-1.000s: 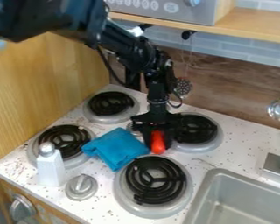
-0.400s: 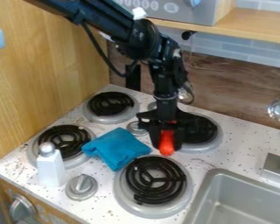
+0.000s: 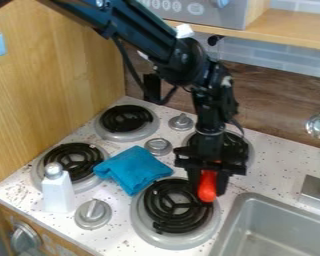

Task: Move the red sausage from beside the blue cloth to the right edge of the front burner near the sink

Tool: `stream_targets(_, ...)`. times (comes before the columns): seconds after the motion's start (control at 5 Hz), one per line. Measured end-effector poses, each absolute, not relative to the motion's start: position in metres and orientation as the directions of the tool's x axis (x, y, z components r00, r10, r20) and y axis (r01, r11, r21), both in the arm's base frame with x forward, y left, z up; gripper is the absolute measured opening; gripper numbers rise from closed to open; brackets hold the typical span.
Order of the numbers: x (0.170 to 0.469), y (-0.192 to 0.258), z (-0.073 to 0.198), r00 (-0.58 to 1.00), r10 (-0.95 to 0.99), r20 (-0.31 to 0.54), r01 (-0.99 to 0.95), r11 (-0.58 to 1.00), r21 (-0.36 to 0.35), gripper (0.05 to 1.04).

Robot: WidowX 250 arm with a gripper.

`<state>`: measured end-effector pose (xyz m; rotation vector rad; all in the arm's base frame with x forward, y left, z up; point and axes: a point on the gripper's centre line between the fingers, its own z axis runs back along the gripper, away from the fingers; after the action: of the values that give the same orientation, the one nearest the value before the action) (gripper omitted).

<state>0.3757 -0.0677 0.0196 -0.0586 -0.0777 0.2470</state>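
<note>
While fingers [image 3: 223, 183] hold something red [image 3: 207, 187], the sink rim's [image 3: 248, 196] (fairly) near.

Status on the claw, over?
Claw gripping red object. Positioned by front burner. Blue cloth nearby, apart from claw; sink close by.

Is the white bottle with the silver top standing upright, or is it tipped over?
Upright: the white bottle stands on the counter, with its silver top pointing up.
</note>
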Motion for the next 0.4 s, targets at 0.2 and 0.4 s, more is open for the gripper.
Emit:
stream_targets(0.2,0.3742,-0.0773,0.0187,0.971,0.226,0.078,-0.221,0.973,-0.062,0.562)
stream_targets(0.4,0.3710,-0.0854,0.0156,0.975,0.209,0.080,-0.205,0.977,-0.055,0.562)
